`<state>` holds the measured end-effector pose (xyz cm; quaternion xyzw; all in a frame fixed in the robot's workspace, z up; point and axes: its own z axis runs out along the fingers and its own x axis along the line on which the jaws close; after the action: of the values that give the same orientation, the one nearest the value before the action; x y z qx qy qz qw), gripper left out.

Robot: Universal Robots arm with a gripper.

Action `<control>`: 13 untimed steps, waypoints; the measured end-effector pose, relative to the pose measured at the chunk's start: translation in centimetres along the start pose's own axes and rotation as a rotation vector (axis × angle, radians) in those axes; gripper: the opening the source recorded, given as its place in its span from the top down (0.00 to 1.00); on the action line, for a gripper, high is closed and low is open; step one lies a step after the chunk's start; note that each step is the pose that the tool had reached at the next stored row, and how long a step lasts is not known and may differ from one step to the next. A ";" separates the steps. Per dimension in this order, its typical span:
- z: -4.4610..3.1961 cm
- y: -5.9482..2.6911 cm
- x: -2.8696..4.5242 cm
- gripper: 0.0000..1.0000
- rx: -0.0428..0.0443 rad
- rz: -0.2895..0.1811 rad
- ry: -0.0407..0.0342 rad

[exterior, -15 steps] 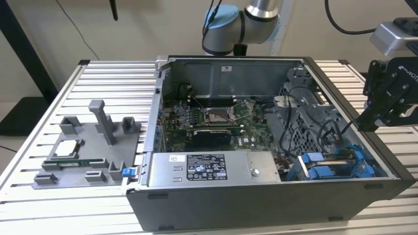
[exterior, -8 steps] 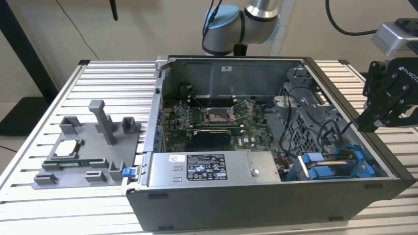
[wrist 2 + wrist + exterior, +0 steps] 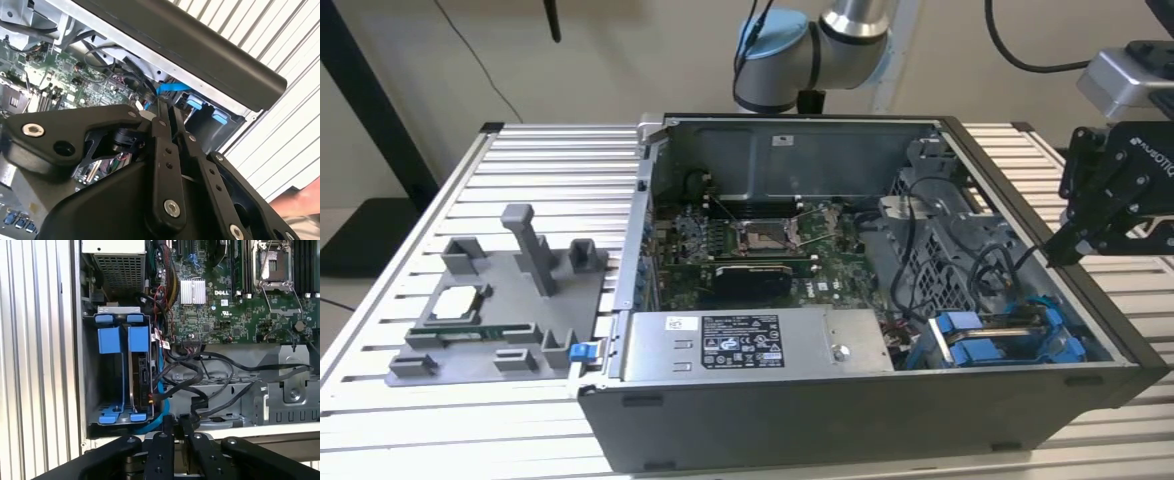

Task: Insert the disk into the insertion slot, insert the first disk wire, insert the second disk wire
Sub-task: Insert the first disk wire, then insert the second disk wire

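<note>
Black gripper [image 3: 176,419], fingers nearly together with nothing seen between them, hangs at three o'clock of the computer case [image 3: 854,420] in the exterior view. At the case's four o'clock corner, the insertion slot [image 3: 90,390] holds the disk [image 3: 142,371] on edge.

Blue fittings [image 3: 120,339], green motherboard [image 3: 225,310], apparently dark-grey insertion slot [image 3: 92,390]

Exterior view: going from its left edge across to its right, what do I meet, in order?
Grey fixture tray → power-supply box → insertion slot with its blue fittings → gripper. The processor socket is left out because it sits above the power-supply box in the picture.
</note>
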<state>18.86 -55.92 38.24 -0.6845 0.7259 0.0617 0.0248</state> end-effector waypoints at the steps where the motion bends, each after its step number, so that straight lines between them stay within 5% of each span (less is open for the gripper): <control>1: 0.01 0.00 0.00 0.00 -0.0004 0.000 -0.0047; 8: 0.01 -0.01 0.22 0.00 -0.0024 0.000 -0.0077; 9: 0.01 -0.01 0.24 1.00 -0.0026 0.000 -0.0089; 13: -0.03 0.05 0.29 1.00 -0.0029 0.000 -0.0143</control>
<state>18.80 -56.21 38.24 -0.6842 0.7256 0.0677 0.0290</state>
